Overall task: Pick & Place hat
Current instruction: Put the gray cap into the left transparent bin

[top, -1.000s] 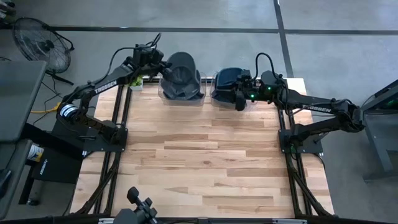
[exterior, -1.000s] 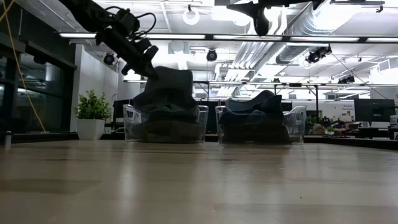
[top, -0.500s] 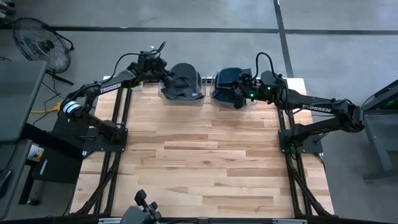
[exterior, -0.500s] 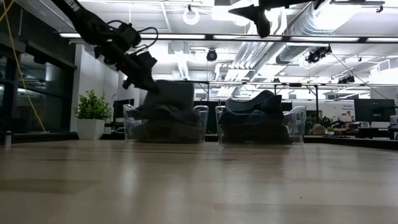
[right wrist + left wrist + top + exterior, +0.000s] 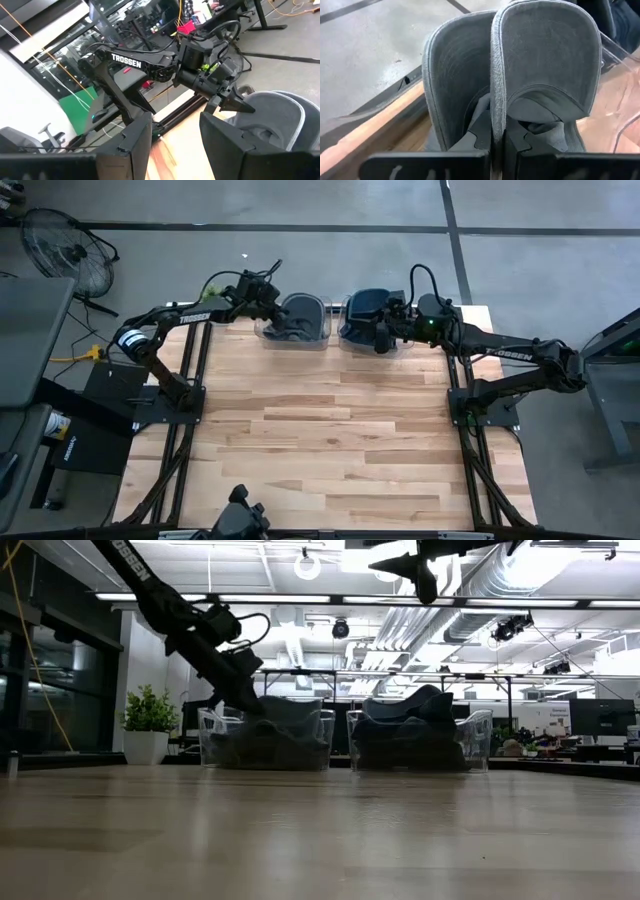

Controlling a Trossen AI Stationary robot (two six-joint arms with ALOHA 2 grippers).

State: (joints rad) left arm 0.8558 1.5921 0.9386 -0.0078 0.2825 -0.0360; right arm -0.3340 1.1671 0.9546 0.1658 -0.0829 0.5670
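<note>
A grey cap sits in the left clear bin at the table's far edge, its brim standing up in the left wrist view. A second grey brim stands beside it. My left gripper reaches into that bin from its left and is shut on the cap. Dark blue hats fill the right clear bin. My right gripper hangs open and empty above the right bin, high in the low view. My left gripper pinches the side edge of the grey cap's brim between its two fingers. The fingers slant down from the table's left side. The brim stands upright from the hold and the cap's crown lies low in the bin.
The two bins stand side by side at the far edge. The wooden tabletop stretches bare toward the near edge. A small green plant stands left of the bins. A floor fan is beyond the table's far left corner.
My left gripper has gone down and toward the left bin, still shut on the grey cap. The cap, which stood high above the bin's rim, has sunk into the bin.
</note>
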